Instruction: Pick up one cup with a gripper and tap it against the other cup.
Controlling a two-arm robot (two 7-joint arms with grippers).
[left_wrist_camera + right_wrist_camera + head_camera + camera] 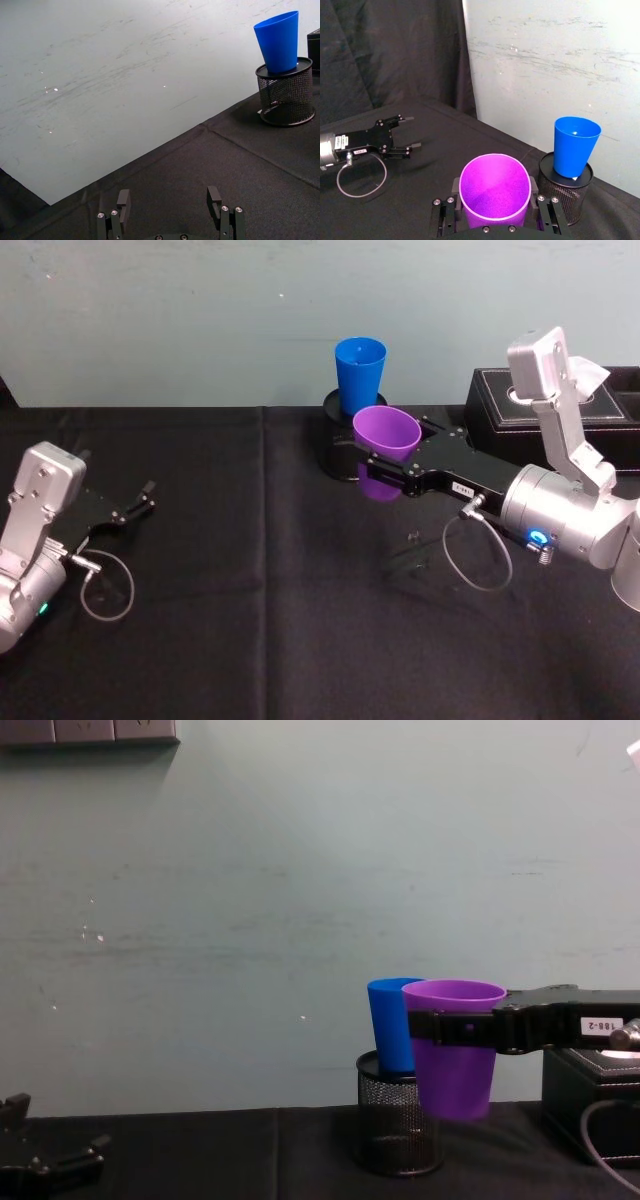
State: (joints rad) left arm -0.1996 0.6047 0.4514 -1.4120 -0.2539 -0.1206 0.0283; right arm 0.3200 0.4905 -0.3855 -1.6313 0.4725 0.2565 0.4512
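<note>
My right gripper (383, 468) is clenched around the purple cup (386, 432), one finger on each side of its wall below the rim. It holds the cup upright, mouth up and empty, lifted off the black cloth (260, 620) that covers the table. The cup hangs just on the near side of the mesh pen holder (285, 95), level with its upper half. The blue cup (359, 370) stands upright with its base resting on the holder's flat, closed top. The chest view overlaps the two cups, but my right wrist view shows a gap between them. To the right of the holder sits a black box (600, 405) at the table's back edge. Well to the left of the holder, my left gripper (140, 502) lies low over the cloth, fingers spread and holding nothing. Behind the holder rises a pale, scuffed blue-green wall (250, 870), with grey wall plates (90, 730) high up to the left. A dark drape (395, 50) hangs farther left, beyond the wall's edge.
</note>
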